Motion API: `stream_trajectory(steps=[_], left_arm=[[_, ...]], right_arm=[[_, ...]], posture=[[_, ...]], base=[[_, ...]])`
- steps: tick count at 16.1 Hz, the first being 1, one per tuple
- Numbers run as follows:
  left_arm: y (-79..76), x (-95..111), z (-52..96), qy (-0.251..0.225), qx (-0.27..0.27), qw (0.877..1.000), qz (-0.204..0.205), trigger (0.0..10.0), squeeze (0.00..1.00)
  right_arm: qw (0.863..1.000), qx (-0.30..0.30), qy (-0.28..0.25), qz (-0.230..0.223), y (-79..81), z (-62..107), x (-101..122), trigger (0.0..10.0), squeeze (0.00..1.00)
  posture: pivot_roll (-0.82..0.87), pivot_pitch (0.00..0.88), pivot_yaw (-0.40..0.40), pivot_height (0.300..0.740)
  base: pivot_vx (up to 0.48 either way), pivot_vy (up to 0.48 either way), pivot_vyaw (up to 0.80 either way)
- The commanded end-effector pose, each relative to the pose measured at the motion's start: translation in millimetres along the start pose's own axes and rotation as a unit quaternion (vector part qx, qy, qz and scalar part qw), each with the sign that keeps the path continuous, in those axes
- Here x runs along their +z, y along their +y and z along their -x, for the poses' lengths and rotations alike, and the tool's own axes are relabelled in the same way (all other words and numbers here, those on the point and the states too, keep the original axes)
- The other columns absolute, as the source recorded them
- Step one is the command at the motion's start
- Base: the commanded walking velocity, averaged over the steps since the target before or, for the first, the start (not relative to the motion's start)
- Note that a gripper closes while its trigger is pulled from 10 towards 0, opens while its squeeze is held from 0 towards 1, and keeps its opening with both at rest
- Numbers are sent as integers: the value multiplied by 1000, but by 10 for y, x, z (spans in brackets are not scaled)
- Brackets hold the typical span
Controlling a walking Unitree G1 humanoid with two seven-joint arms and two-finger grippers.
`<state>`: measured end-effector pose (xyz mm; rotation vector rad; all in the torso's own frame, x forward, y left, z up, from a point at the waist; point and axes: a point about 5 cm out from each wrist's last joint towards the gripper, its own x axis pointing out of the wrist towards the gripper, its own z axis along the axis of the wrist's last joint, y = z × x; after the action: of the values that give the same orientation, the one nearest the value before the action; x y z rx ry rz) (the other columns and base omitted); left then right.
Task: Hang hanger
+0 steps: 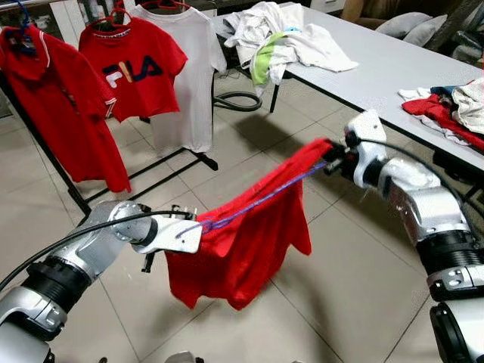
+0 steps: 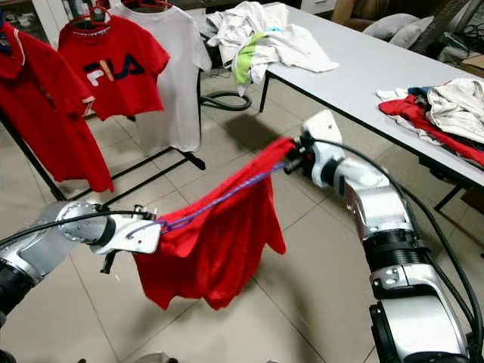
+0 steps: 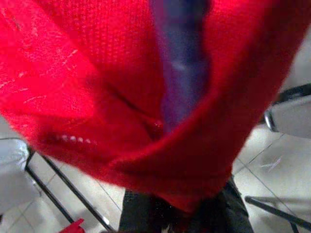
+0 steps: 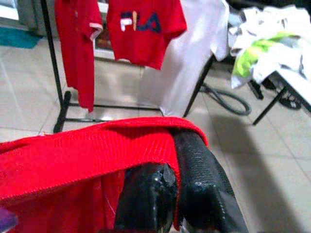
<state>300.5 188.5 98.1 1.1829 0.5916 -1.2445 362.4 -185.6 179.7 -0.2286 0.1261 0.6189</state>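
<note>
With your left gripper (image 1: 198,227) and right gripper (image 1: 333,160) each clamped on the red shirt (image 1: 249,234) stretched mid-frame over its purple hanger (image 1: 257,203), pulling apart could slip the shirt off.

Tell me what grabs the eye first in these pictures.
A red knit garment on a purple hanger hangs stretched between the left gripper and right gripper above the tiled floor. Behind stands a black clothes rack with a red FILA shirt.
</note>
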Motion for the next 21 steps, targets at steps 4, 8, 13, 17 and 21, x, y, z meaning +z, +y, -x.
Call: stream_trajectory(steps=[4,8,13,17,21], left_arm=[[-222,-326,37,35,-9,996,79,0,0],[-173,-316,38,-23,65,987,144,0,0],[-295,-420,39,23,18,989,145,0,0],[-149,-459,52,25,89,975,204,0,0],[-113,-454,78,21,99,974,205,0,0]], right_arm=[[993,-106,-21,44,-456,349,162,0,0],[993,-103,-16,49,-457,360,152,0,0],[995,-84,-21,54,-399,310,180,0,0],[996,-36,-44,68,-270,291,252,0,0],[994,-13,-40,100,-188,297,201,0,0]], posture=[[-6,35,-26,740],[-4,34,-26,740],[-4,36,-27,740],[-5,35,-23,740],[-4,32,-20,740]], base=[[0,0,0],[0,0,0],[0,0,0],[0,0,0],[0,0,0]])
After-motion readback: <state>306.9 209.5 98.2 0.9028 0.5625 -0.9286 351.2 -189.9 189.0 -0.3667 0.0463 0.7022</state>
